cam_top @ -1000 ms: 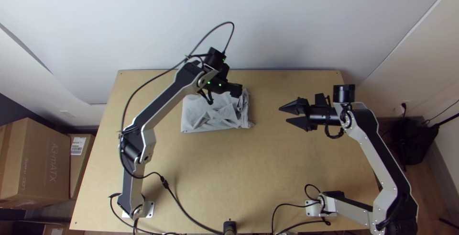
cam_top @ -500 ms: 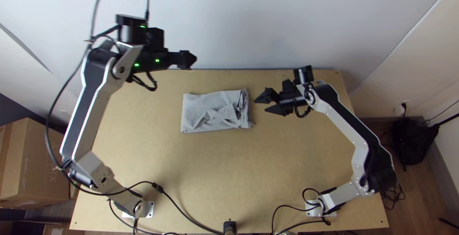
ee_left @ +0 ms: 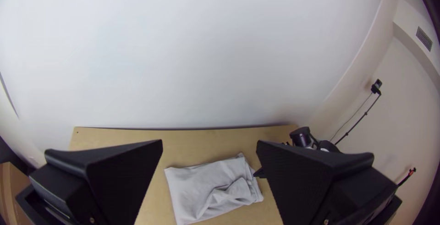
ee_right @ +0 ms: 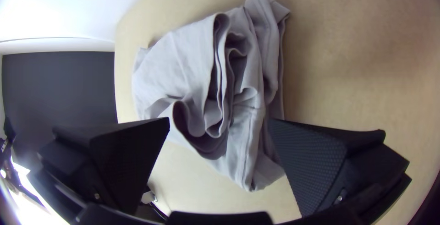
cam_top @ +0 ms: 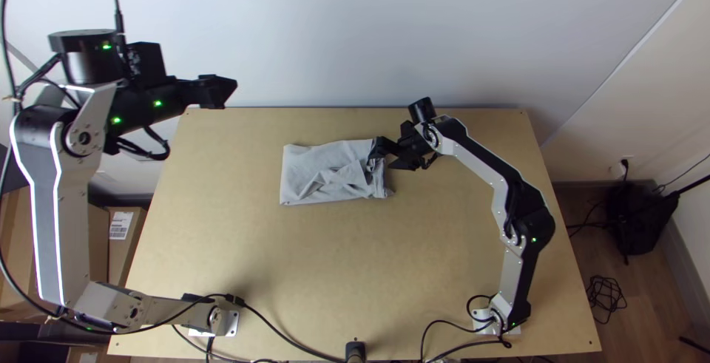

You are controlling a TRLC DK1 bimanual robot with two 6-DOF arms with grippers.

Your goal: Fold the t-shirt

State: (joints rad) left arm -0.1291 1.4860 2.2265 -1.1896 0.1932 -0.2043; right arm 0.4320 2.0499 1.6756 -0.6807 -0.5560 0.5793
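Observation:
A grey t-shirt [cam_top: 325, 174] lies on the table as a flat folded bundle, smooth at its left end, with loose creased layers toward its right end. High at the upper left of the top view, beyond the table's back left corner, is my left gripper [cam_top: 222, 91]. The left wrist view shows the left gripper [ee_left: 209, 149] open, the t-shirt [ee_left: 206, 193] well beyond it. My right gripper [cam_top: 379, 157] is over the bundle's right end. In the right wrist view the right gripper [ee_right: 220, 124] stands open, the bunched layers of the t-shirt [ee_right: 183, 60] between and beyond its fingers.
The wooden table [cam_top: 310, 259] extends in front of the t-shirt. A wall [cam_top: 414, 30] rises behind the table's back edge. Cables [cam_top: 285, 333] run along the near edge, and cardboard boxes [cam_top: 124, 241] stand left of the table.
My left gripper has moved up and left, away from the t-shirt. The right gripper has come left from the table's right side to the bundle's right end. The t-shirt lies as before.

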